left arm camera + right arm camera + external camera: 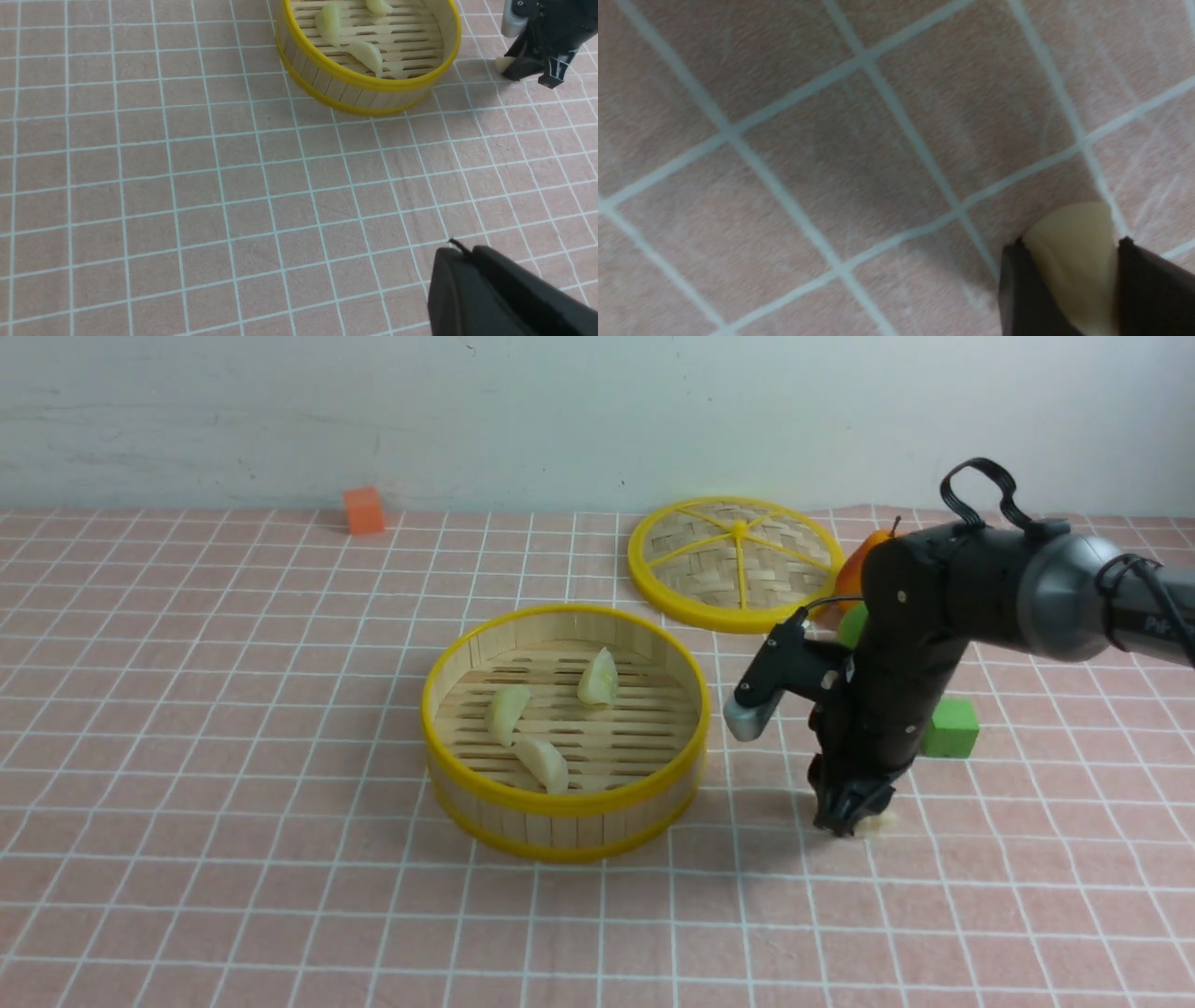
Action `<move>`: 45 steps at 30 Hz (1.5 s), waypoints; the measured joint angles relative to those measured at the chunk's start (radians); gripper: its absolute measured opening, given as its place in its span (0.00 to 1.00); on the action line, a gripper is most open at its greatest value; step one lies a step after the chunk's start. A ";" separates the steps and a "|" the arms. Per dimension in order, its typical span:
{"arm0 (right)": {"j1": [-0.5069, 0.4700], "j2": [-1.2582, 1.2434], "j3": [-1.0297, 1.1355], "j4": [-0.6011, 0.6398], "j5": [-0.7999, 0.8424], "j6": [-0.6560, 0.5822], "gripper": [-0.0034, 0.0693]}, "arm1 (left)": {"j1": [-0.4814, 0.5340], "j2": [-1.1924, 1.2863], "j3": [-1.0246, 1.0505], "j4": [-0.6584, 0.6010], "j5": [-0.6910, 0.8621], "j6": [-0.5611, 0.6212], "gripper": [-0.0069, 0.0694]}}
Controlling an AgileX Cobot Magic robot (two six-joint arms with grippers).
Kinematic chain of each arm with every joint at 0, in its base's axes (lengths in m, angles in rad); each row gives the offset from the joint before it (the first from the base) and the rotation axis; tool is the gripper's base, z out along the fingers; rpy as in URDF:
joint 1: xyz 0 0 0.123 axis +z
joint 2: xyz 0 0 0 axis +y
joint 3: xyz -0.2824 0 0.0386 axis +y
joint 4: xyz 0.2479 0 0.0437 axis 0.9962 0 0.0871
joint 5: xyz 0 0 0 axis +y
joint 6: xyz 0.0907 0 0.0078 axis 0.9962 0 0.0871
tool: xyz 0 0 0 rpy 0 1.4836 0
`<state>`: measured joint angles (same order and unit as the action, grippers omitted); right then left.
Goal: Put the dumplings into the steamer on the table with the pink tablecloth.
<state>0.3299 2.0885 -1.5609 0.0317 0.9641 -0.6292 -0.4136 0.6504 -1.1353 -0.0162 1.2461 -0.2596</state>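
Right tool (pixel 845 826) on the fourth dumpling (pixel 1073 252), beside the steamer (pixel 565 805).
Left tool (pixel 462 254) hangs pressed together over the pink tablecloth (pixel 187 709). The steamer holds three dumplings (pixel 507 714); at its 4 o'clock the right tool pinches the fourth dumpling, which lies on the bench (pixel 1027 915). White letters "Pi" show on the right arm (pixel 1074 588), the rest unreadable.
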 joint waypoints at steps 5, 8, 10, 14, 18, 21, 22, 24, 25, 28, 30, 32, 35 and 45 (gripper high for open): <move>0.002 0.004 -0.125 0.024 0.160 0.098 0.38 | 0.000 0.000 0.000 0.000 0.000 0.000 0.11; 0.034 0.004 -0.261 0.084 0.241 0.156 0.38 | 0.000 0.000 0.000 0.000 0.000 0.007 0.11; 0.051 0.004 -0.298 0.115 0.248 0.169 0.38 | 0.000 0.000 0.000 0.000 0.000 0.012 0.11; 0.157 0.002 -0.383 0.237 0.171 0.181 0.38 | 0.000 0.000 0.000 0.001 0.000 0.030 0.11; 0.232 0.019 -0.391 0.243 0.004 0.210 0.38 | 0.000 -0.003 0.001 0.016 0.000 0.052 0.12; 0.247 0.050 -0.391 0.225 -0.073 0.263 0.38 | 0.000 -0.019 0.017 0.037 0.000 0.053 0.12; 0.249 0.077 -0.391 0.212 -0.102 0.297 0.38 | 0.000 -0.039 0.040 0.051 -0.002 0.054 0.12; 0.249 0.105 -0.391 0.196 -0.127 0.338 0.38 | 0.000 -0.075 0.081 0.064 -0.016 0.055 0.12; 0.249 0.119 -0.391 0.188 -0.134 0.363 0.38 | 0.000 -0.094 0.113 0.067 -0.028 0.055 0.12; 0.244 0.159 -0.391 0.166 -0.143 0.410 0.38 | 0.000 -0.166 0.216 0.072 -0.086 0.055 0.12; 0.241 0.181 -0.391 0.160 -0.150 0.440 0.38 | 0.000 -0.238 0.316 0.075 -0.158 0.055 0.12; 0.240 0.187 -0.391 0.149 -0.148 0.463 0.42 | 0.000 -0.319 0.420 0.081 -0.252 0.053 0.13; 0.240 0.184 -0.394 0.141 -0.112 0.466 0.52 | 0.000 -0.419 0.541 0.083 -0.386 0.028 0.13; 0.240 0.011 -0.486 0.087 0.207 0.433 0.61 | 0.000 -0.510 0.768 0.083 -0.576 -0.022 0.14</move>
<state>0.5700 2.0998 -2.0470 0.1185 1.1709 -0.1959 -0.4136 0.1400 -0.3668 0.0671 0.6705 -0.2812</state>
